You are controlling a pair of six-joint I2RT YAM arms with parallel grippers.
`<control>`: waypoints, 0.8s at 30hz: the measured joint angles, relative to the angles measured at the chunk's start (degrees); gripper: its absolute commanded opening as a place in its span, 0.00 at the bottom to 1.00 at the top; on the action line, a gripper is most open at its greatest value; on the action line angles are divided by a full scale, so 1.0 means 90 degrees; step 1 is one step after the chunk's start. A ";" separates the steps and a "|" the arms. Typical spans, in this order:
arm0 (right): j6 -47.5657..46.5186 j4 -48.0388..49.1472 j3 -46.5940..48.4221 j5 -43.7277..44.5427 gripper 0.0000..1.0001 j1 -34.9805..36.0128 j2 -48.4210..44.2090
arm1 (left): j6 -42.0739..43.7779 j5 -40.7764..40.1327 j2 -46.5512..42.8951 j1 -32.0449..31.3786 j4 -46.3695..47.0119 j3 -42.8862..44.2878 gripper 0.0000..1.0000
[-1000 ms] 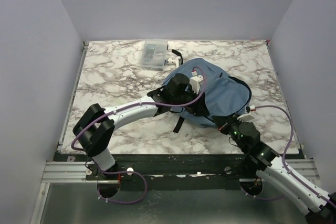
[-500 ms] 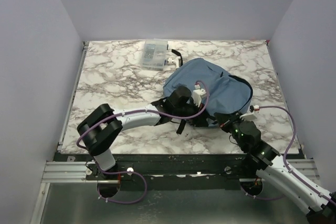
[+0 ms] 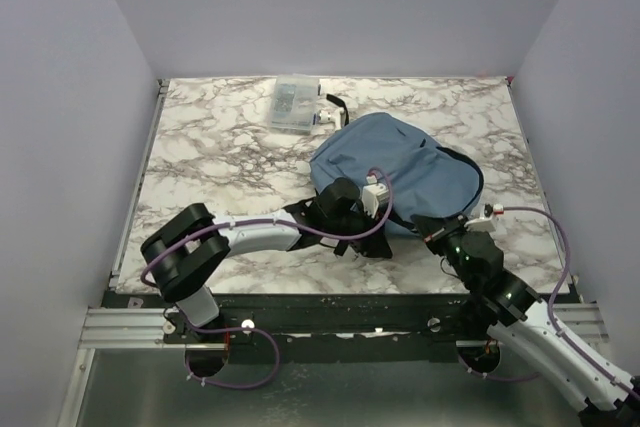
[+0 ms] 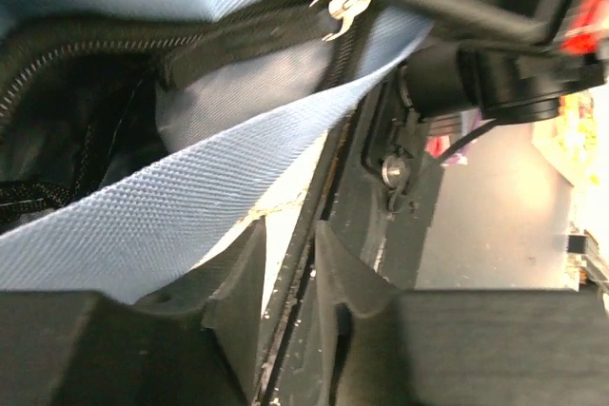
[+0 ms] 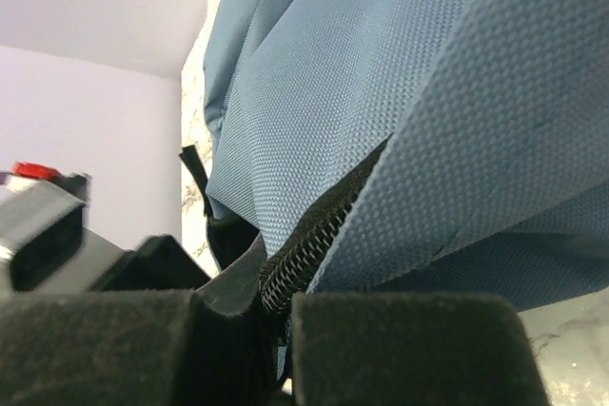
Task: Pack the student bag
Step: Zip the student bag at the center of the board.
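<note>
One white marbled counter [image 3: 220, 147] carries, right of centre, the soft dusty-blue fabric student bag [image 3: 400, 162] we judge we are opening: right gripper [image 5: 276, 297] jaws clamp its zip edge, and left gripper [image 4: 285, 235] jaws, narrowly apart, empty, must next catch the facing lip.

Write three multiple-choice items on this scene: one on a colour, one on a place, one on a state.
1. The bag is:
A. red
B. blue
C. green

2. The box lies:
A. inside the bag
B. at the table's far edge
C. by the arm bases

3. The right gripper is:
A. open above the bag
B. shut on the box
C. shut on the bag's zip

Answers:
1. B, since its fabric is dusty blue.
2. B, since it sits at the far rim, outside the bag.
3. C, since the right wrist view shows it pinching the zip.
</note>
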 measured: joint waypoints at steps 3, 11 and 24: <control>-0.0250 0.0289 -0.0612 -0.0061 0.01 0.0000 -0.0758 | -0.0056 0.0163 -0.0316 0.0046 0.0019 0.0000 0.36; -0.0576 0.0515 -0.0843 -0.0121 0.01 0.0000 -0.0923 | -0.0090 0.0284 -0.1285 0.0257 0.0313 0.0624 0.20; -0.0563 0.0512 -0.0644 -0.0270 0.01 0.0000 -0.0658 | 0.0226 0.0197 0.0216 0.0483 -0.0325 0.1005 0.12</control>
